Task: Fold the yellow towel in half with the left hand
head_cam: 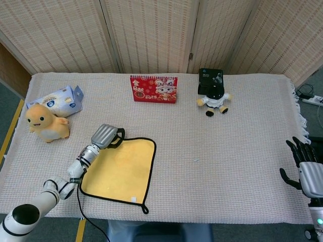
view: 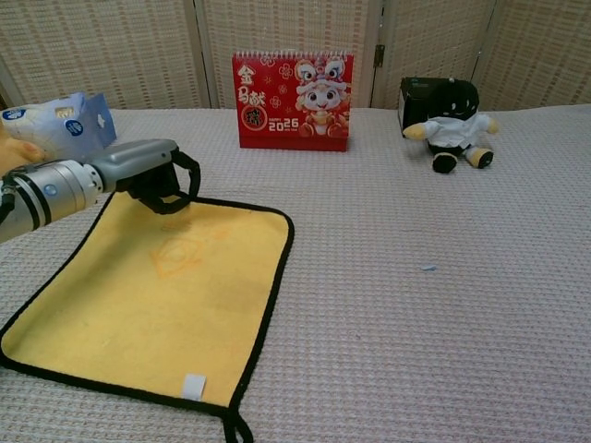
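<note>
The yellow towel (head_cam: pixel 120 168) (view: pixel 157 286) with black trim lies flat near the table's front left. My left hand (head_cam: pixel 106 136) (view: pixel 148 175) sits at its far-left corner, dark fingers curled down around the trim there and hiding the corner itself. The corner looks barely raised; the rest of the cloth rests on the table. My right hand (head_cam: pixel 303 169) hangs beyond the table's right edge, fingers spread and holding nothing; the chest view does not show it.
A red calendar (head_cam: pixel 154 89) (view: pixel 294 100) stands at the back middle. A black box with a plush doll (head_cam: pixel 214 98) (view: pixel 450 118) is back right. An orange plush (head_cam: pixel 46 122) and a blue-white packet (head_cam: pixel 60 99) (view: pixel 57 123) lie at the left.
</note>
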You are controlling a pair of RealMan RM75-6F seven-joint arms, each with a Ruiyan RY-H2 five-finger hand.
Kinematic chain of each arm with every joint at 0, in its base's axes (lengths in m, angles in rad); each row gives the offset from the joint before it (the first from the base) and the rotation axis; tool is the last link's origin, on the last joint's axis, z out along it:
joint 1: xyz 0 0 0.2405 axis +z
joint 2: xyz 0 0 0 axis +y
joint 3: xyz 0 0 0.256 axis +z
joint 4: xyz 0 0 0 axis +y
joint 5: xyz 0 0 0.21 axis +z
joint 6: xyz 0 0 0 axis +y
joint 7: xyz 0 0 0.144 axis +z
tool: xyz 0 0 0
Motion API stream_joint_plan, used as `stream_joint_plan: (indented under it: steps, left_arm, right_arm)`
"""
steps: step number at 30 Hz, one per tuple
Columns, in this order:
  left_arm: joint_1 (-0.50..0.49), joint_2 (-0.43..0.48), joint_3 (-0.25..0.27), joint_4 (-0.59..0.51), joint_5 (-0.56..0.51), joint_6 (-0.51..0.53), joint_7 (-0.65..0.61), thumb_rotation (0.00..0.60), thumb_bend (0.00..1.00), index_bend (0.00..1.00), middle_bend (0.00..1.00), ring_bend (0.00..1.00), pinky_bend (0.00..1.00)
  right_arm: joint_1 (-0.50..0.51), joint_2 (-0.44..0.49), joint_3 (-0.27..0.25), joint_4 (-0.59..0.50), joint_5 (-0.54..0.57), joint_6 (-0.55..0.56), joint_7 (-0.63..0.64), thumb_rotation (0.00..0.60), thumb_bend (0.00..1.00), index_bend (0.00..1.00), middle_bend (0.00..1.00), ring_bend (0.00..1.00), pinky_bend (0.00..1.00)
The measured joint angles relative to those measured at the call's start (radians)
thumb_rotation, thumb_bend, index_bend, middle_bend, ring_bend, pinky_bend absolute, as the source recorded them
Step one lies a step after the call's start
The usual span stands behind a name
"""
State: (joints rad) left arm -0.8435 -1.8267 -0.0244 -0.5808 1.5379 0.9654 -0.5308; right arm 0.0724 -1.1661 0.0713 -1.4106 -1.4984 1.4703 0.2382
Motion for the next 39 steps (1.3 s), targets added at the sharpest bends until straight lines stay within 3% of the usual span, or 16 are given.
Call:
stream_joint_plan:
  steps: [9, 21, 39]
  left_arm:
    - [0.113, 0.100, 0.024, -0.254, 0.024, 0.185, 0.196, 0.600, 0.51, 0.64, 1.00, 1.00, 1.00]
    - [0.275, 0.226, 0.095, -0.566, 0.071, 0.347, 0.423, 0.600, 0.51, 0.64, 1.00, 1.00, 1.00]
    - [0.418, 0.253, 0.163, -0.695, 0.143, 0.459, 0.513, 0.600, 0.51, 0.64, 1.00, 1.00, 1.00]
  right_arm:
    - [-0.014, 0.008, -0.018, -0.020, -0.049, 0.047, 0.003, 0.600, 0.44, 0.00, 0.00, 0.00, 0.00]
    - [-0.030, 0.010, -0.044, -0.048, -0.121, 0.105, -0.015, 0.600, 0.44, 0.00, 0.00, 0.00, 0.00]
    - [-0.041, 0.009, -0.064, -0.057, -0.168, 0.145, -0.031, 0.600, 0.44, 0.00, 0.00, 0.00, 0.00]
